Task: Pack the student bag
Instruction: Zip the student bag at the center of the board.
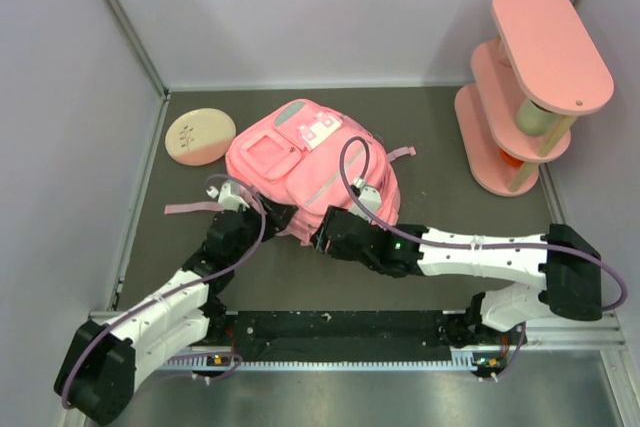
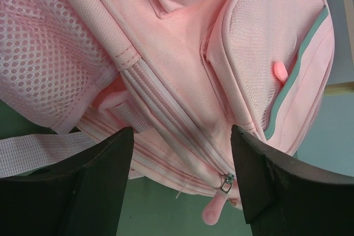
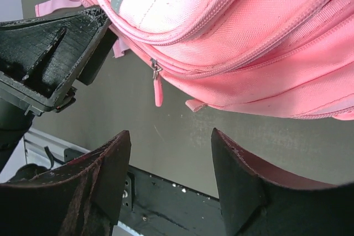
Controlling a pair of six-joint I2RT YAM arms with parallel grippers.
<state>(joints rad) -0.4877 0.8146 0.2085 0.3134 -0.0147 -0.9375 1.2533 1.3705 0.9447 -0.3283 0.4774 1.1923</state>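
The student bag (image 1: 310, 162), a pink backpack with grey zipper strips, lies flat in the middle of the table. My left gripper (image 1: 285, 219) is at its near left edge. In the left wrist view its jaws (image 2: 182, 136) stand open on either side of the bag's zippered seam, and a pink zipper pull (image 2: 218, 205) hangs close to the right finger (image 2: 265, 175). My right gripper (image 1: 322, 237) is just off the bag's near edge. Its jaws (image 3: 171, 136) are open over bare table, below the bag (image 3: 249, 42) and another zipper pull (image 3: 157, 89).
A round beige and pink disc (image 1: 200, 137) lies at the back left. A pink tiered shelf (image 1: 530, 87) stands at the back right. A pink strap (image 1: 190, 207) trails left of the bag. The left gripper's body (image 3: 50, 53) is close to the right gripper.
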